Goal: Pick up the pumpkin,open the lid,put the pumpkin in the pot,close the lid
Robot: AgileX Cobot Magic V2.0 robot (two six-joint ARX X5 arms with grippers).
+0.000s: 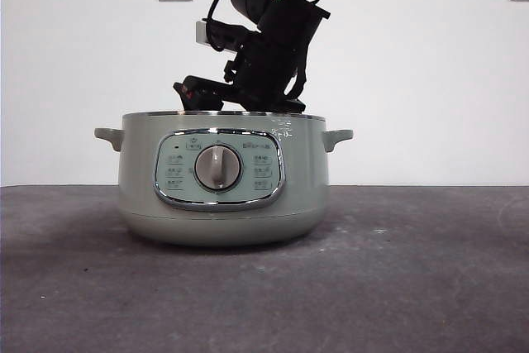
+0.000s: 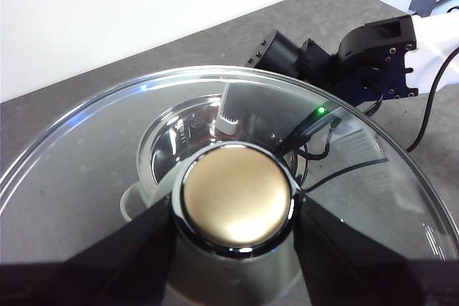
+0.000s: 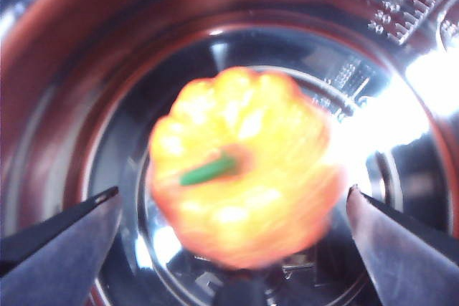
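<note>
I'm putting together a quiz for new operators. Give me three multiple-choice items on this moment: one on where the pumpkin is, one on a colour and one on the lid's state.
1. Where is the pumpkin?
A inside the pot
B on the table
C on the floor

2. What colour is the pumpkin's stem?
A white
B green
C blue

3. The lid is:
A resting on the pot
B lying on the table
C held by its knob in the left pincer

Answers:
1 A: the right wrist view shows the pumpkin against the pot's shiny inner wall, between the open jaws of the right pincer.
2 B: a short green stem shows on the blurred orange body.
3 C: dark jaws clamp both sides of the knob, and the front view shows the pot with no lid on it.
</note>
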